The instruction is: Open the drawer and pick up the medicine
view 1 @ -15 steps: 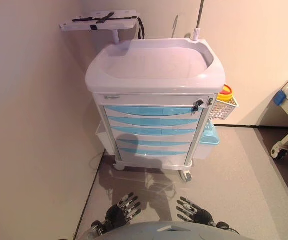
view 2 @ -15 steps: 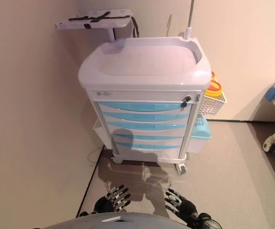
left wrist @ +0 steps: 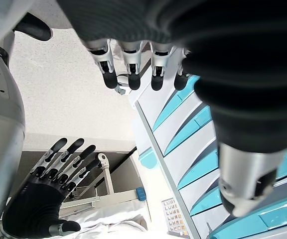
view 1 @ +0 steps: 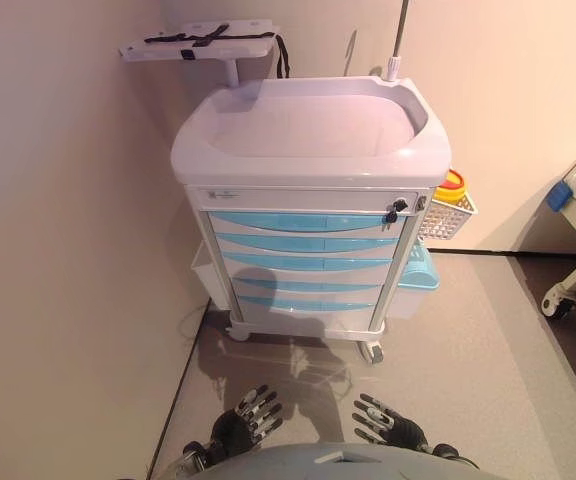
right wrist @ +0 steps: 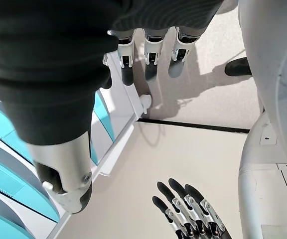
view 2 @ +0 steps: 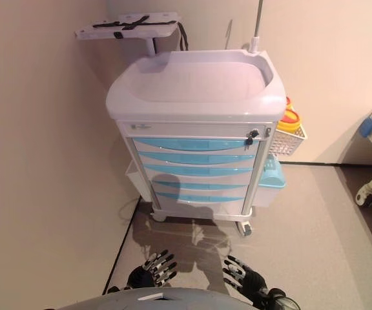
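Note:
A white medical cart [view 1: 308, 135] stands against the wall ahead, with several light-blue drawers [view 1: 303, 222] stacked down its front, all closed. A small key and lock [view 1: 392, 211] sit at the upper right of the drawer stack. No medicine is in sight. My left hand [view 1: 248, 420] and right hand [view 1: 388, 424] are held in front of my body, well above the floor, well short of the cart, both open with straight fingers and holding nothing. The left wrist view looks past its fingers [left wrist: 128, 59] at the drawer fronts [left wrist: 183, 134].
A wall runs close along the cart's left side. A tablet holder [view 1: 200, 44] and a pole rise behind the cart. A wire basket with a yellow container [view 1: 448, 205] and a blue bin [view 1: 416, 280] hang on its right. A bed's wheeled leg [view 1: 560, 300] stands far right.

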